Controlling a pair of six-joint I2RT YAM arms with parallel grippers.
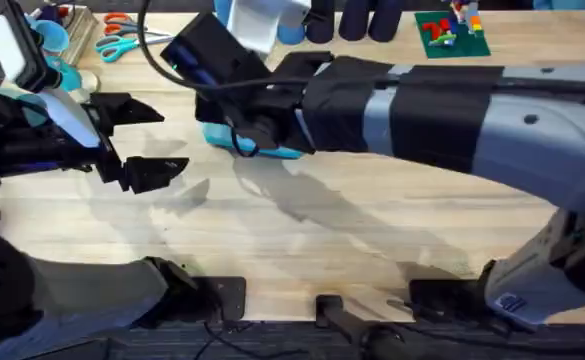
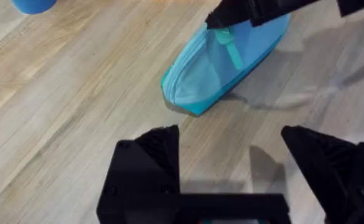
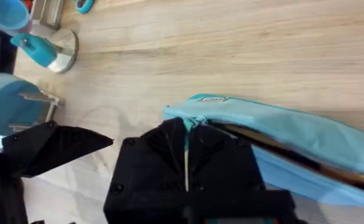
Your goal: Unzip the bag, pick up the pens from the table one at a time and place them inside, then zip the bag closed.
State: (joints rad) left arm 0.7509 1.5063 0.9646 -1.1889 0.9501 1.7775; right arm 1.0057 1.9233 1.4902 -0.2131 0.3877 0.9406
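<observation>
Clamped together on the small teal zipper pull (image 3: 185,134) at one end of the light blue soft fabric pencil pouch (image 3: 281,140): the black two-finger right gripper (image 3: 186,158), reaching across the middle of the large light wooden plank tabletop (image 1: 352,230). Seen in the right wrist view, a dark gap along the pouch's length where the zipper stands partly open, with something orange-brown just visible inside. Lying flat on the wood beneath the right arm in the overhead view, the pouch (image 1: 262,145), its pointed end turned toward the left side. Hovering above bare wood near that end, apart from the pouch and touching nothing, the black left gripper (image 2: 231,165) with its fingers spread wide. Farther back at the table's far left edge, blue cups (image 1: 50,38) on a stand and orange-handled scissors (image 1: 120,20).
</observation>
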